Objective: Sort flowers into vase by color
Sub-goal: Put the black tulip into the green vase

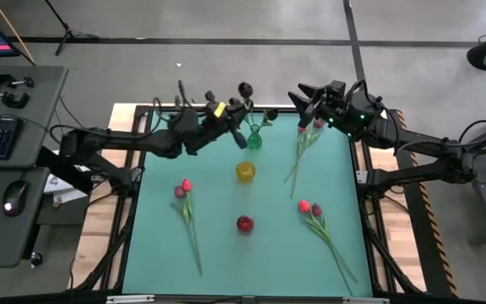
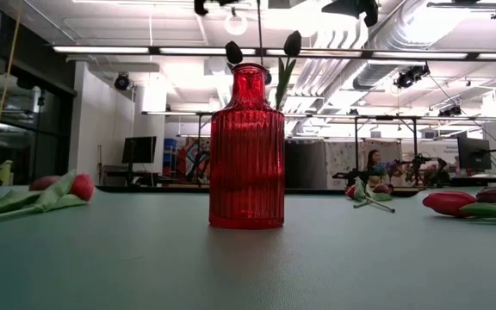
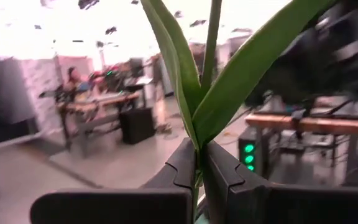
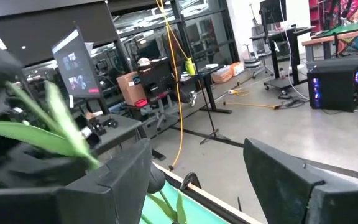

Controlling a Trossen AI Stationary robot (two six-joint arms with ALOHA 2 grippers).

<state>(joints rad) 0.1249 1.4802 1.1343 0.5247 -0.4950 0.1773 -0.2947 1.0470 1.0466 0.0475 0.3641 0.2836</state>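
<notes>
Left gripper: the left gripper (image 3: 199, 171) is clamped tight on the green stem of a dark tulip (image 1: 245, 88), held up in the air over the far middle of the worktop (image 1: 218, 245), near the green vase (image 1: 254, 138).
Right gripper: the right gripper (image 1: 305, 95) stands wide apart with nothing between its fingers, above the far right corner, just beyond the head of the tulip by the right edge (image 1: 304, 142).
Vases: green, yellow vase (image 1: 245, 171) and red vase (image 2: 247, 148) sit in a row down the middle, well apart from each other.
Done: the green vase seems to carry at least one stem with a dark head already; the yellow and red ones look empty from above.
Left to do: the held flower must go into a vase; a left pair of tulips (image 1: 183, 196), a right pair of tulips (image 1: 312, 213) and the far right stems lie flat on the worktop. I judge the job under halfway.
Arm pose: both arms reach in from their sides, held high toward the far edge, the left one angled inward to the centre.
</notes>
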